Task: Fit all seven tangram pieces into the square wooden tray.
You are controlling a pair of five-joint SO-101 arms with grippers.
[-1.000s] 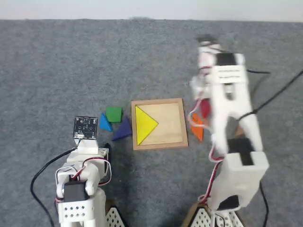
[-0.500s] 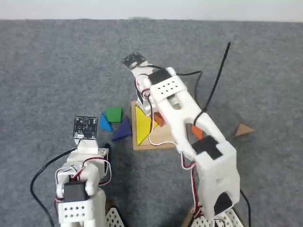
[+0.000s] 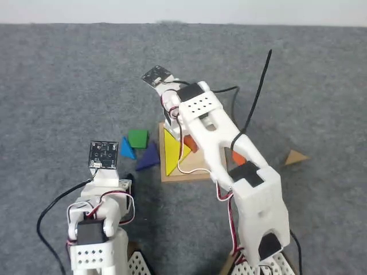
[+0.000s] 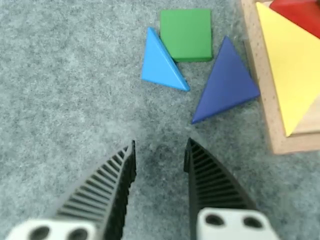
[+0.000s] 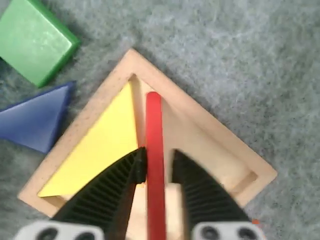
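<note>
The left gripper [image 4: 160, 146] hovers low over the grey, felt-like bench [image 4: 60, 100], toward its front edge on the left side. Its two ribbed black fingers are spread apart and nothing is between them. Just beyond it lie three flat, smooth pieces close together: a dark blue triangle [image 4: 225, 80], a light blue triangle [image 4: 160, 67] and a green square [image 4: 186, 34]. The dark blue one lies just beside the left rim of the square wooden tray [image 3: 192, 175].

Inside the tray a large yellow triangle [image 3: 174, 150] lies flat along the left rim. An orange piece [image 3: 238, 157] lies near the tray's right rim, partly hidden by the arm. A light brown triangle [image 3: 295, 156] lies alone toward the bench's right edge.

The right gripper [image 5: 157, 154] is over the tray's far left corner and is opening around a red piece [image 5: 154, 120]. The piece stands on edge, so it looks like a thin strip. Its far end is close to that corner, next to the yellow triangle. I cannot tell whether it touches the tray floor.
</note>
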